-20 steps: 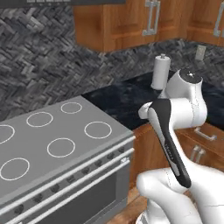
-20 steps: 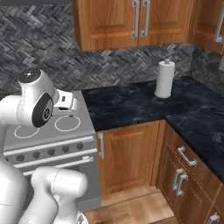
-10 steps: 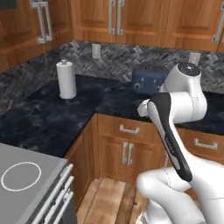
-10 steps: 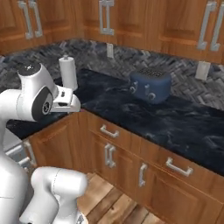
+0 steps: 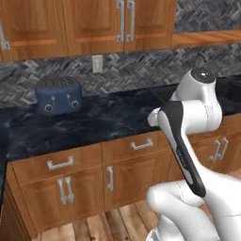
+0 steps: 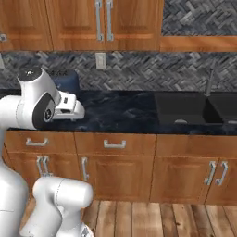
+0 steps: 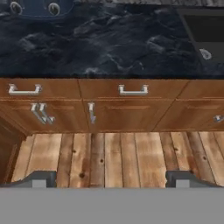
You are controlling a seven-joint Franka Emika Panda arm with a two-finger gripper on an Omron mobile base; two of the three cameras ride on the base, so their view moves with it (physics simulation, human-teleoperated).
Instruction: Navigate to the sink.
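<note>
The matte-black sink (image 6: 186, 109) is set in the dark counter at the right of the right base view, its second bowl (image 6: 225, 106) cut by the frame edge. A slim grey faucet (image 6: 210, 81) rises behind the two bowls. In the hand view the sink (image 7: 202, 29) fills the upper right corner, with a round silver drain (image 7: 205, 54) showing. In the left base view just the faucet tip (image 5: 199, 59) peeks over my arm. My gripper (image 7: 111, 178) is open, its tips wide apart over the wooden floor with nothing between them.
A blue toaster (image 5: 58, 94) stands on the black marbled counter (image 5: 103, 117) to the left. Wooden base cabinets with silver handles (image 6: 115, 144) run below, wall cabinets (image 6: 102, 23) above. Plank floor (image 7: 109, 153) lies in front of the cabinets.
The whole picture has swung: the camera moved right along the counter. The stove and paper-towel roll left the views, the toaster slid left, and the sink came in.
</note>
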